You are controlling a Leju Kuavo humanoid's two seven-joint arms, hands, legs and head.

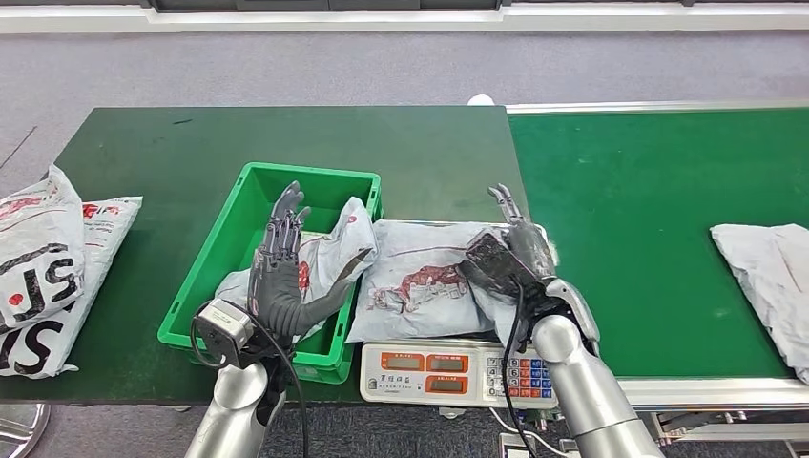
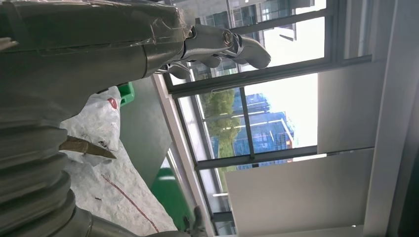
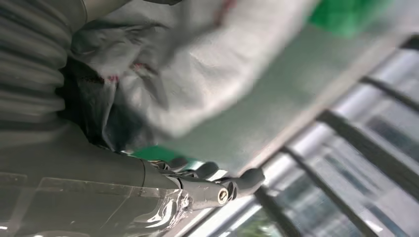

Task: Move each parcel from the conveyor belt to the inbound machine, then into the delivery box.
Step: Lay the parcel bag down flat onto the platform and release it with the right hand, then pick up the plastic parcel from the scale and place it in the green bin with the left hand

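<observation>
So you have one crumpled grey plastic parcel (image 1: 425, 281) on the white scale (image 1: 458, 373) under your right hand (image 1: 510, 260), which is open, your empty left hand (image 1: 281, 272) spread over the green plastic crate (image 1: 205, 286), and another on the belt (image 1: 658, 239).

Grey parcel (image 1: 420, 279) w/ red print, bright green box (image 1: 250, 200), dk green table (image 1: 172, 143).

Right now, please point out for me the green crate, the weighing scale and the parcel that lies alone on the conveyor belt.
green crate (image 1: 205, 279), head view, on its left wall.
weighing scale (image 1: 429, 372), head view, on its front display panel.
parcel on the conveyor belt (image 1: 768, 277), head view, on the middle of its grey wrapping.
</observation>
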